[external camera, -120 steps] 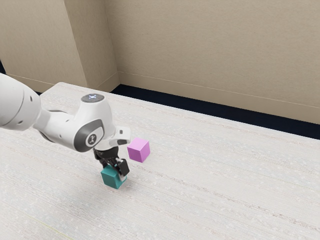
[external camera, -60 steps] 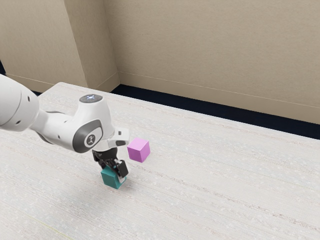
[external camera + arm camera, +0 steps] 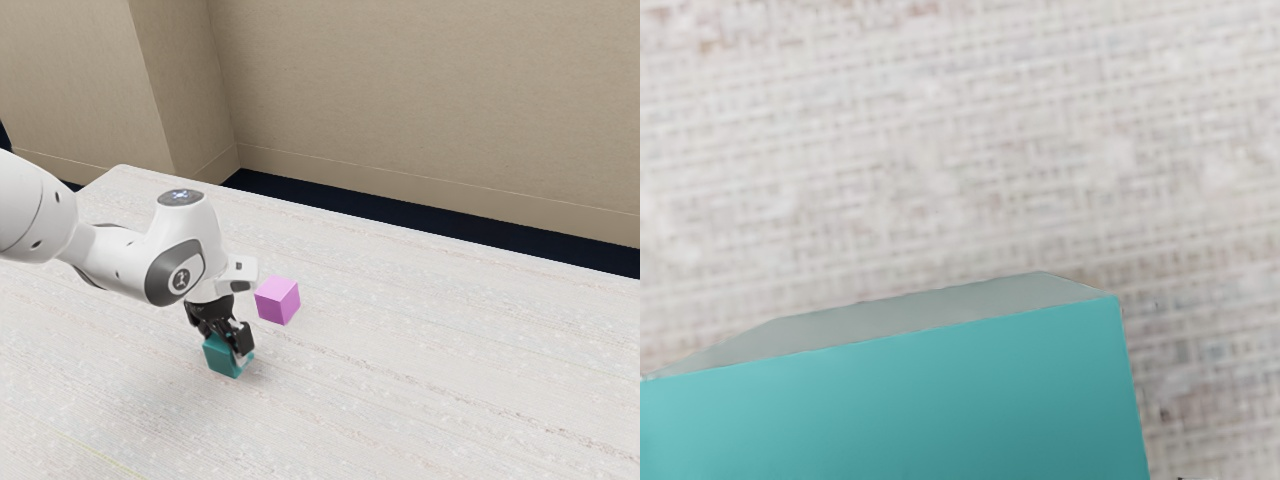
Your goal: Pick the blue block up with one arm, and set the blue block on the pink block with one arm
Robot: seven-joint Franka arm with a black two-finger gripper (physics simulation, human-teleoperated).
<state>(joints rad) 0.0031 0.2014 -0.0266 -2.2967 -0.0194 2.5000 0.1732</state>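
Coming in from the left edge of the exterior view, the white arm (image 3: 110, 255), bent down toward the lower left-centre of the frame. At its end, the black tool (image 3: 226, 338), set low over the blue block (image 3: 228, 364), in colour more teal than blue. Cannot tell whether the tool grips the block or only sits around its upper part: too dark and too close together to separate. Apparently resting on the worktop (image 3: 450, 350), with no clear gap underneath. In the wrist view, close under the camera, the same blue block (image 3: 920, 400), a teal face with a grey face beside it, edges at a slant to the frame.

Just to the right and a little higher in the exterior view, the pink block (image 3: 277, 300), near the tool but apart from it.

Now the risks, as a judgement only. If held near the top edge or across the corners, may twist or slip out during the lift. If lifted too little before moving right, may strike the side of the pink block and push it away, being so near. If released off-centre or tilted, may slide off the pink top, about as small as the blue base. Better to confirm a firm hold first, then to rise well above the pink block before crossing.
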